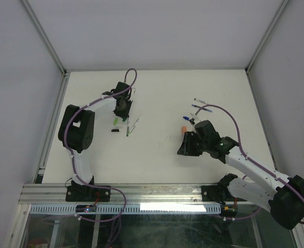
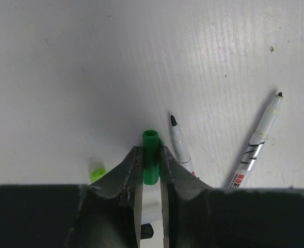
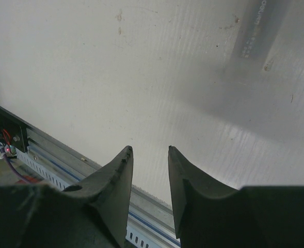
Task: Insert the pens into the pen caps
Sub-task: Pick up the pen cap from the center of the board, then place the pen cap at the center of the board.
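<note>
In the left wrist view my left gripper (image 2: 150,151) is shut on a dark green pen cap (image 2: 150,138), whose open end sticks out past the fingertips. Two pale grey-white pens (image 2: 180,144) (image 2: 257,140) lie uncapped just right of it, tips pointing away. A lime green cap (image 2: 96,171) rests to the left, and a black cap (image 2: 146,231) shows under the jaws. From above, the left gripper (image 1: 122,111) hovers over this cluster (image 1: 128,126). My right gripper (image 1: 187,146) (image 3: 149,151) stands open and holds nothing, near an orange cap (image 1: 184,129).
One slim pale grey-white pen and one slim blue pen (image 1: 201,101) (image 1: 204,109) lie at the back right, under the right arm's cable. The table's metal front rail (image 3: 64,157) runs just below the right gripper. White walls enclose the table on three sides.
</note>
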Available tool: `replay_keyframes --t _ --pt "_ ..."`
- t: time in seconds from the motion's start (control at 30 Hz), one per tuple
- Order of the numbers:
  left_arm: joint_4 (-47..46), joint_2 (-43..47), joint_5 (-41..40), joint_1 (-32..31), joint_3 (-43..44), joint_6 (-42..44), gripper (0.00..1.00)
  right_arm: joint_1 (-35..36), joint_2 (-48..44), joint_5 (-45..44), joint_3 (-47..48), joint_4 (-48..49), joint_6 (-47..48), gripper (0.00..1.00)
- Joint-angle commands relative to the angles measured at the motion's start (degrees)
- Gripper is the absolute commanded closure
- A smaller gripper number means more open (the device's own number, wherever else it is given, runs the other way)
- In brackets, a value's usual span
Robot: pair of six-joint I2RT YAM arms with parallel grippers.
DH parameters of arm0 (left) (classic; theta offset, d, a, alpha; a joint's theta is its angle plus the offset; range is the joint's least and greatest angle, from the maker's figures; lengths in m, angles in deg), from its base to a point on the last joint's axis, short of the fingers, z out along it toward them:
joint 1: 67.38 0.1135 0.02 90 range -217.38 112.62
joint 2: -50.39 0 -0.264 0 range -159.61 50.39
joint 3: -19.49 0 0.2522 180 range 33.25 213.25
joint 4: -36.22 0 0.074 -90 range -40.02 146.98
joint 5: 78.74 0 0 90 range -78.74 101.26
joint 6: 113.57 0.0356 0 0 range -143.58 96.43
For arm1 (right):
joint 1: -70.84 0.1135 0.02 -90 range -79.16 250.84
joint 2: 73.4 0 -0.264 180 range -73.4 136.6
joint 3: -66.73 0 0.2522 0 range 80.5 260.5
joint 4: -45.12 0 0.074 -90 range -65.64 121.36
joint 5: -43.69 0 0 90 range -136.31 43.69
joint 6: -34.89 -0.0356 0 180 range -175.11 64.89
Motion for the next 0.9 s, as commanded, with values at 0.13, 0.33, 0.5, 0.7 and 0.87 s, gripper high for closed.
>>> replay_keyframes --t 0.13,0.33,0.5,0.7,0.87 --pt "2.2 4.7 3.2 -0.5 -0.5 -1.1 0.86 -0.2 -1.8 0.9 1.4 0.8 0.1 0.64" --pt "2.3 9.2 4.8 -1.7 -3.0 -2.2 0.85 -0.2 -1.9 1.2 1.2 1.0 -0.1 0.64" --pt "2.8 10.7 5.1 -2.2 -4.0 -2.8 0.85 -0.2 -1.9 1.5 0.8 1.5 -0.3 0.64" --pt "3.1 12.6 7.1 -6.8 -4.1 -4.5 0.84 -0.2 -2.5 1.3 0.2 1.5 -0.5 0.64" --pt "2.0 11.5 8.5 -16.0 -4.7 -8.7 0.84 -0.1 -2.5 1.3 0.0 1.9 -0.8 0.64"
